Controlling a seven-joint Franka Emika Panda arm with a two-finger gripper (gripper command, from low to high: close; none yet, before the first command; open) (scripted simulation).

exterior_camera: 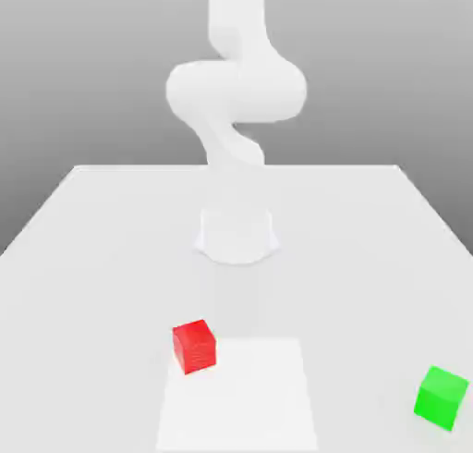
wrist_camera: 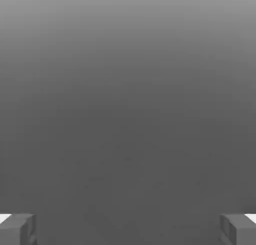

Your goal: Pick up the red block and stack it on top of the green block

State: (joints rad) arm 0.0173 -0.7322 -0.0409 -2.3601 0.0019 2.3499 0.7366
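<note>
A plain white table is spreading out under a grey backdrop, with the arm rising from its base at the far centre. The red block is sitting on the near part of the table, at about seven o'clock from the base in the exterior view; the green block is lying well apart from it, toward four o'clock. The gripper is showing only in the hand view, its fingers spread wide with nothing between them, facing empty grey. Neither block is appearing there, so the hand is probably needing to swing down and toward the red block first.
</note>
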